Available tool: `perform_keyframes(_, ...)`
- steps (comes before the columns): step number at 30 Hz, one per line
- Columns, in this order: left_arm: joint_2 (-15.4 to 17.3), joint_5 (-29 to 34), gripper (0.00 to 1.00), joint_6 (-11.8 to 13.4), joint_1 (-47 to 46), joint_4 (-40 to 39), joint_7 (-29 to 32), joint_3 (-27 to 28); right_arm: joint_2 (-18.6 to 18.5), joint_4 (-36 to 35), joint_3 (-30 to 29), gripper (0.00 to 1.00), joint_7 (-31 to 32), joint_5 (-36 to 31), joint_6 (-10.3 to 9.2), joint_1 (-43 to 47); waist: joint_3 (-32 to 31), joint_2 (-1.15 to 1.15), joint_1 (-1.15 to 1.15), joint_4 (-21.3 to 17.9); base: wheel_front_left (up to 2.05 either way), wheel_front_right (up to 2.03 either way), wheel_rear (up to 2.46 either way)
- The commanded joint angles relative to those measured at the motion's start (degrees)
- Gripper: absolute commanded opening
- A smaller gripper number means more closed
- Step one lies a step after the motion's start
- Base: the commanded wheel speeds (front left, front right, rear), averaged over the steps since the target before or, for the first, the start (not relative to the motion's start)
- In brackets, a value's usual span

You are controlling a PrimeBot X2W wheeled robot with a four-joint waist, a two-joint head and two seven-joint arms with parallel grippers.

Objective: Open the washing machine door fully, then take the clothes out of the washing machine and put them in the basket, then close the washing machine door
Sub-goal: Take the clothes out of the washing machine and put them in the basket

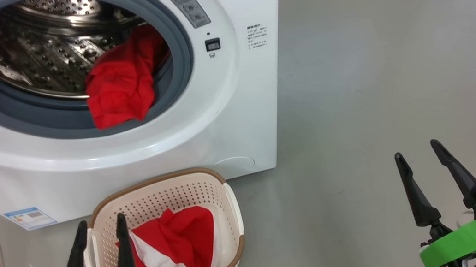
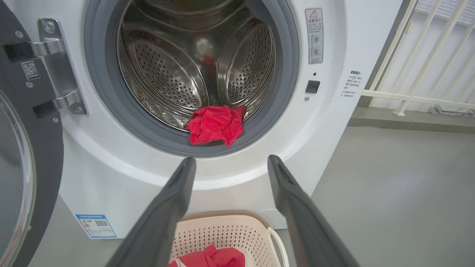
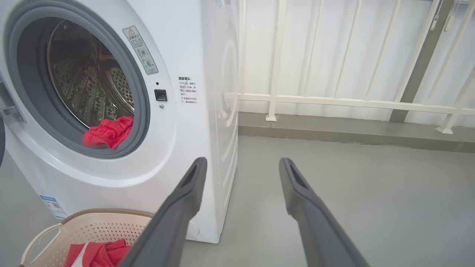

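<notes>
Holding left gripper (image 1: 101, 219) and right gripper (image 1: 416, 149) before the big white front-loading washing machine (image 1: 236, 119), long dark fingers (image 1: 122, 252) spread wide, gripping nothing. Leaving one bright red garment (image 1: 122, 87) draped over its grey rubber ring (image 1: 184, 57), a second red garment (image 1: 187, 238) lying in the cream perforated plastic basket (image 1: 168, 199) at its foot.

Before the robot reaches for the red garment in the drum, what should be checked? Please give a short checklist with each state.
1. Washing machine door swung clear of the opening: ok.
2. Left gripper open, empty: ok.
3. Right gripper open, empty: ok.
4. Red garment draped over the grey rubber ring, reachable: ok.
5. Basket on the floor before the machine, room left: ok.
6. Anything more deeper in the drum: cannot tell.
</notes>
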Motion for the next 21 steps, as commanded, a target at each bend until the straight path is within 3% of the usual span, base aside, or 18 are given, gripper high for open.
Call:
perform_keyframes(1,0.61,1.00,1.00,0.44,0.22,-2.73,-0.70,2.54,-0.61,-2.16,0.68,1.00,-0.26,-0.94,0.35,0.17,-0.74,0.00,0.00,0.14,0.00,0.00,0.00)
perform_keyframes(10,-0.10,2.57,1.00,1.53,6.84,-8.72,-0.70,4.77,-0.61,-5.23,-0.29,1.00,-0.30,-0.20,0.35,4.44,-3.80,0.00,0.00,-0.68,0.00,0.00,0.00)
perform_keyframes(21,-0.20,1.30,1.00,2.15,12.97,-9.44,-0.70,6.74,-0.61,-6.54,0.50,1.00,-0.33,0.52,0.35,7.74,-7.53,0.00,0.00,-2.19,0.00,0.00,0.00)
